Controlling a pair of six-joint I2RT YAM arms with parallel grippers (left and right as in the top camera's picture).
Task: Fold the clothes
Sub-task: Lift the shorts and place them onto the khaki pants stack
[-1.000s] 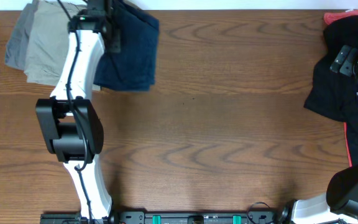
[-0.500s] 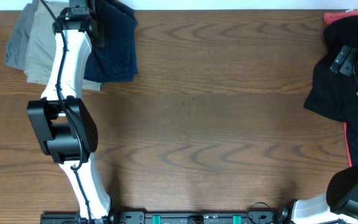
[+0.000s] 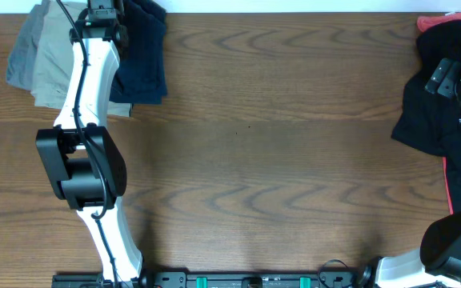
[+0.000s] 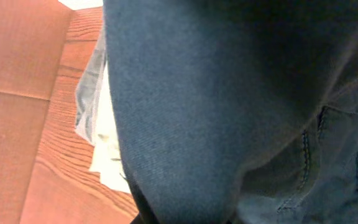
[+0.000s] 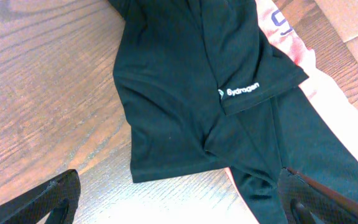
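The navy shorts (image 3: 144, 60) hang from the raised left gripper at the far left corner of the table (image 3: 278, 160), their top edge cut off by the frame in the overhead view. The left wrist view (image 4: 197, 93) adds what the overhead cannot: the weave up close and a stitched seam (image 4: 304, 163), with the fabric filling about two thirds of the picture. The left gripper (image 3: 102, 16) sits at the shorts' far left edge, and its fingers pinch the cloth. The left arm (image 3: 94, 72) runs between the navy shorts and the khaki and grey shorts (image 3: 42, 56) just beside them, hiding where the two meet. Well apart, at the table's right edge, lies a black garment (image 3: 430, 96) over a pink cloth (image 3: 434, 22). Only the right wrist view shows its white logo (image 5: 247, 91) clearly, with the right gripper (image 5: 179, 180) spread wide above it, holding nothing.
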